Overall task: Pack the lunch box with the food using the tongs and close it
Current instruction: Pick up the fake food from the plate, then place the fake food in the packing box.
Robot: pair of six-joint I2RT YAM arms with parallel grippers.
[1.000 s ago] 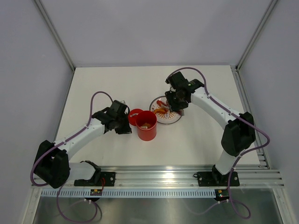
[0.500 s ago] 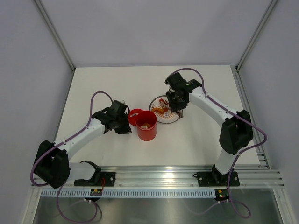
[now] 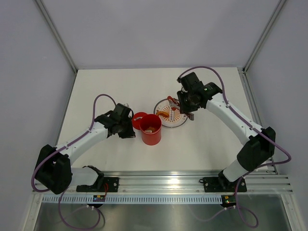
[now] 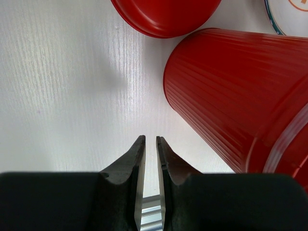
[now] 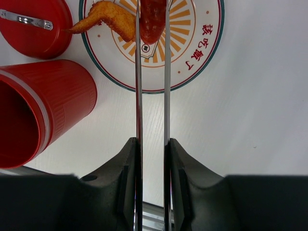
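My right gripper [image 5: 152,142] is shut on the grey metal tongs [image 5: 138,72], whose two arms run forward to the plate [image 5: 211,53]. A red sausage [image 5: 153,19] sits pinched between the tong tips over the plate; I cannot tell whether it still touches it. An orange-brown fried piece [image 5: 108,19] lies on the plate beside it. The red lunch box [image 3: 151,135] stands upright and uncovered left of the plate, with an orange bit [image 3: 150,129] inside. Its red lid [image 3: 138,119] lies flat beside it. My left gripper [image 4: 150,139] hovers by the lunch box [image 4: 240,96], fingers a narrow slit apart, holding nothing.
The lid [image 5: 33,26] carries a small metal handle. A rail runs along the table's near edge [image 3: 163,175]. Grey walls close in the table on three sides.
The right arm has swung to the right and the tongs have squeezed narrower, now pinching the sausage. The left arm, lunch box and lid have not moved.
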